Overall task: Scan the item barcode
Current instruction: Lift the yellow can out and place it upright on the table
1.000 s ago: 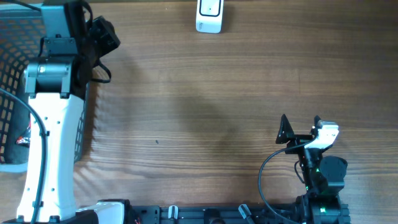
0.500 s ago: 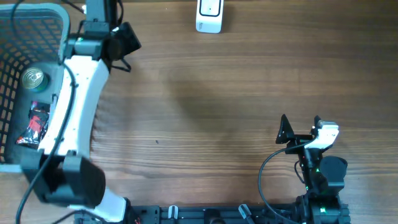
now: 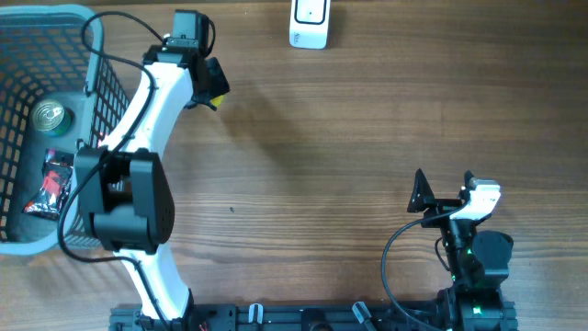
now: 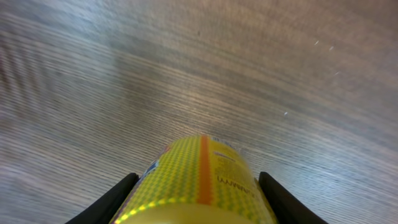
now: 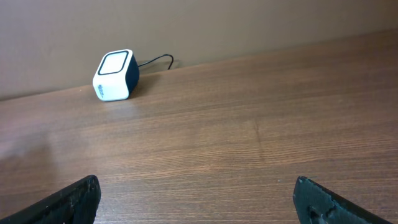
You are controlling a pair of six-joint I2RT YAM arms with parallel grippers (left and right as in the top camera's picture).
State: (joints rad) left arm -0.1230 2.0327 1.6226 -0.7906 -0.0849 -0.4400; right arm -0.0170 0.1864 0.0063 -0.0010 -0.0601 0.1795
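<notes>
Item 1. Left end effector: I am pinching a yellow cylindrical container between both fingers, orange stripe and printed label facing the wrist camera. I am holding it over the wooden surface, just right of the basket and left of the scanner.

Item 2. Right end effector: I am keeping it spread wide and gripping nothing, near the front edge, facing the white scanner.

Item 3. Basket contents: a round can and a red packet are lying inside.
</notes>
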